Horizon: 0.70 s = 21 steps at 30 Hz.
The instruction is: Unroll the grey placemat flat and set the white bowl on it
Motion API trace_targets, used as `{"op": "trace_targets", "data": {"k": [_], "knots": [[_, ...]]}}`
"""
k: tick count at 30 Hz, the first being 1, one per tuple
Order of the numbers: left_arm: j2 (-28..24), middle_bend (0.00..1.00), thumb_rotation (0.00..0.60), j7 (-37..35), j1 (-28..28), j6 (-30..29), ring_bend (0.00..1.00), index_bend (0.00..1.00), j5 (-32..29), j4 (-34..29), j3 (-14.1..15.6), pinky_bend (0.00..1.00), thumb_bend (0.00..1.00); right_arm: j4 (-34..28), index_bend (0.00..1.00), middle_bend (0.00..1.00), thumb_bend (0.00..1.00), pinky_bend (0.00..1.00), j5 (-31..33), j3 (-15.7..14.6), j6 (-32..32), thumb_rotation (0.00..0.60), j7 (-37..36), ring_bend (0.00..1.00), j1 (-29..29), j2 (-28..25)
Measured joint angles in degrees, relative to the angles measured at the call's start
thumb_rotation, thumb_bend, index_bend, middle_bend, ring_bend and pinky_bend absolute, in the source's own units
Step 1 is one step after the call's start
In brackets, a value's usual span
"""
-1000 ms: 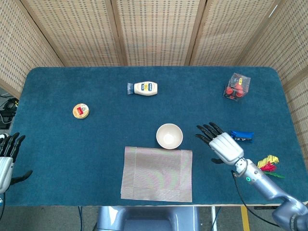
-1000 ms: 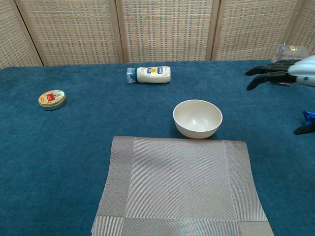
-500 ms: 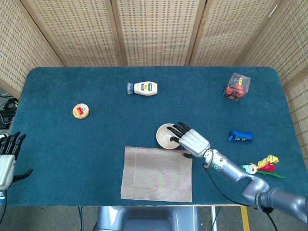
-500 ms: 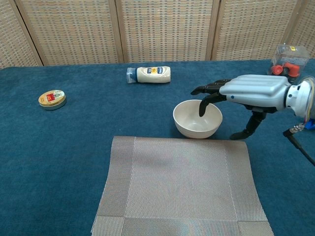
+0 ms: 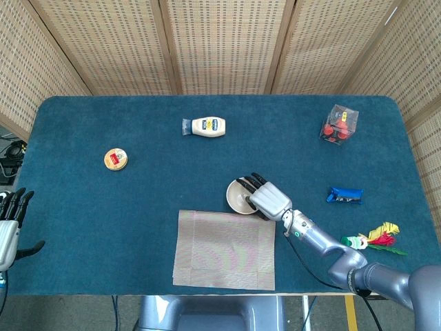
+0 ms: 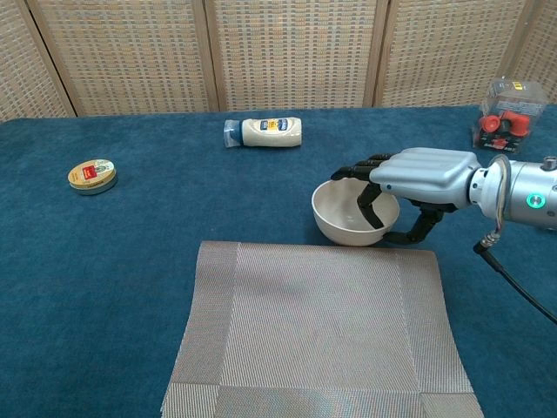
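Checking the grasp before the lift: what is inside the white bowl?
Fingers of the right robot hand dip into the white bowl. No food shows; the hand covers the far side of its floor.

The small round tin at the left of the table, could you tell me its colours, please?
The tin has a yellowish lid with a red label; clearest in the chest view.

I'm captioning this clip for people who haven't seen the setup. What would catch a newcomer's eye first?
The right hand stands out, its fingers hooked over the rim of the white bowl with the thumb outside, near the table's middle. Just in front of it the grey placemat lies unrolled flat at the near edge of the blue table, the bowl not yet on it.
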<state>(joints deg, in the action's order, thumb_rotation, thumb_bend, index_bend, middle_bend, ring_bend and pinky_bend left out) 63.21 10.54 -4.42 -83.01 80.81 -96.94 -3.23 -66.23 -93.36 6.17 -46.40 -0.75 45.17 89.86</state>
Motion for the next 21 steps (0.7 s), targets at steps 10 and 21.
{"op": "trace_targets", "data": {"k": [10,21], "knots": [[-0.30,0.00,0.600,-0.86,-0.06,0.07,0.00,0.00,-0.15,0.09,0.03,0.00,0.00,3.29,0.72,0.02,0.59,0.00,1.58,1.96,-9.37,0.600,-7.91,0.00,-1.56,0.60],[-0.41,0.00,0.600,-1.19,-0.03,-0.17,0.00,0.00,0.63,-0.17,0.46,0.00,0.00,11.22,0.72,0.02,0.59,0.00,8.73,4.43,-13.08,0.600,-9.46,0.00,-6.15,-4.38]]}}
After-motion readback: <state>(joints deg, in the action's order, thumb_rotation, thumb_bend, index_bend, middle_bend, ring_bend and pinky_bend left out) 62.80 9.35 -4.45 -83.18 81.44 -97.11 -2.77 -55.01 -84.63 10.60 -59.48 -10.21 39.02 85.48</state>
